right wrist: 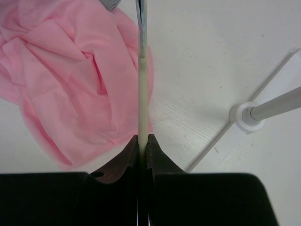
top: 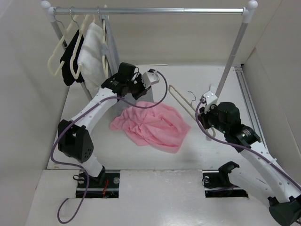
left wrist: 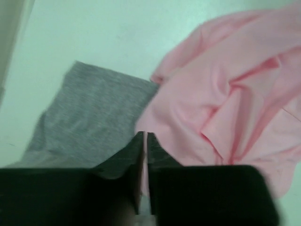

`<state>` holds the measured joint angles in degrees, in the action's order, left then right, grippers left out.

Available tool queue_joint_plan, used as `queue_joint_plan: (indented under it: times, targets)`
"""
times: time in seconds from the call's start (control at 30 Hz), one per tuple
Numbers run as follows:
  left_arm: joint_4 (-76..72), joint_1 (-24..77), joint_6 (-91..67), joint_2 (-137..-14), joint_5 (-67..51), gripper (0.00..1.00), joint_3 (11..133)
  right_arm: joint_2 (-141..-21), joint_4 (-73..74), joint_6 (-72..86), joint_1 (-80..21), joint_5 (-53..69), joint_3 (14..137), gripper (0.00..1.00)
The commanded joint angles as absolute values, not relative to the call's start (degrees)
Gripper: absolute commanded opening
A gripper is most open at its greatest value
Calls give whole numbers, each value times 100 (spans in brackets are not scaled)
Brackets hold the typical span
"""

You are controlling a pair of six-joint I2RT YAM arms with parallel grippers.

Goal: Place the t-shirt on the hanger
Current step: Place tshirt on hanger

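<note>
The light pink t-shirt [top: 155,125] lies crumpled on the table's middle. It also fills the right of the left wrist view [left wrist: 221,94] and the left of the right wrist view [right wrist: 70,75]. My left gripper [top: 139,90] is well above the shirt's far edge. Its jaws [left wrist: 145,136] are closed to a thin slit with nothing between them. My right gripper [top: 203,109] is shut on the cream hanger [top: 181,99], just right of the shirt. The hanger's thin bar [right wrist: 142,70] runs straight up from the gripper [right wrist: 143,137].
A clothes rack [top: 155,10] spans the back, its right post foot [right wrist: 247,115] close to my right gripper. Black [top: 73,54], white [top: 91,52] and grey clothes hang on cream hangers [top: 59,52] at its left end. A grey garment [left wrist: 89,117] lies beside the shirt's edge.
</note>
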<state>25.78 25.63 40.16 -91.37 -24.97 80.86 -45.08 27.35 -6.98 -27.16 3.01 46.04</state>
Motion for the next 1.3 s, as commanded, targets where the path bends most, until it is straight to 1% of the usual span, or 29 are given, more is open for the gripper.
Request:
queue_joint_plan:
  times: [0.0,0.03,0.07,0.1,0.13,0.2,0.23,0.3,0.4,0.5,0.67,0.73,0.77,0.8,0.83,0.87,0.9,0.93,1.03,1.13,1.17,1.2,1.27]
  targets:
    - [2739,2924,3943,-9255,-2723,13,8718,-4500,2768,-519,-2786,290,4852,0]
    - [3212,3153,4347,-9203,-3029,27,8719,-4500,2829,-466,-2786,81,4852,0]
    - [3321,3416,4864,-9141,-3032,40,8466,-4430,2830,-414,-2786,10,4852,0]
    - [3322,3697,4869,-9071,-3032,49,8290,-4377,2830,-413,-2786,-52,4852,0]
    - [3322,4266,4921,-9070,-2937,62,8149,-4307,2830,-361,-2786,-122,4799,0]
    - [3471,4700,5253,-9192,-3031,69,7980,-4307,2830,-299,-2786,-351,4799,0]
    - [3576,4981,5456,-9411,-3128,71,7911,-4307,2830,-212,-2717,-430,4860,0]
    - [3499,5141,5590,-9614,-3217,75,7735,-4456,2988,-141,-2664,-545,4956,0]
    - [3358,5282,6230,-9949,-3016,75,7569,-4597,3146,-88,-2549,-615,5106,0]
    - [3122,5353,6617,-9949,-2892,75,7366,-4597,3278,-88,-2497,-667,5221,0]
    - [2629,5677,6882,-10001,-2321,75,6908,-4526,3393,-88,-2496,-721,5273,0]
    - [2340,5783,6628,-10291,-2058,70,6847,-4456,3393,-88,-2496,-651,5213,0]
    - [2338,5783,6392,-10405,-2057,64,6951,-4456,3393,-88,-2496,-650,5212,0]
    - [2338,5783,6390,-10502,-2057,55,7013,-4404,3462,-88,-2496,-650,5212,0]
    - [2451,5731,6390,-10573,-2057,35,7014,-4403,3463,-88,-2496,-581,5212,0]
    - [2530,5643,6390,-10573,-2144,23,7083,-4403,3593,-88,-2496,-510,5212,0]
    - [2636,5582,6390,-10573,-2214,8,7145,-4403,3647,-88,-2496,-510,5212,0]
    - [2732,5442,6285,-10573,-2267,0,7146,-4334,3700,-88,-2496,-458,5212,0]
    - [3233,5204,6223,-10302,-2487,0,7295,-4228,3814,-88,-2496,-273,5160,0]
    - [3734,4713,6082,-9862,-2855,0,7742,-4228,3963,-141,-2496,166,5159,0]
    - [3875,4346,6004,-9731,-2987,0,7926,-4228,4025,-271,-2496,280,5159,0]
    - [4207,4142,5925,-9730,-3267,0,8311,-4228,4182,-272,-2496,455,5159,0]
    - [4542,3737,5871,-9668,-3479,0,8621,-4175,4324,-325,-2496,519,5212,0]
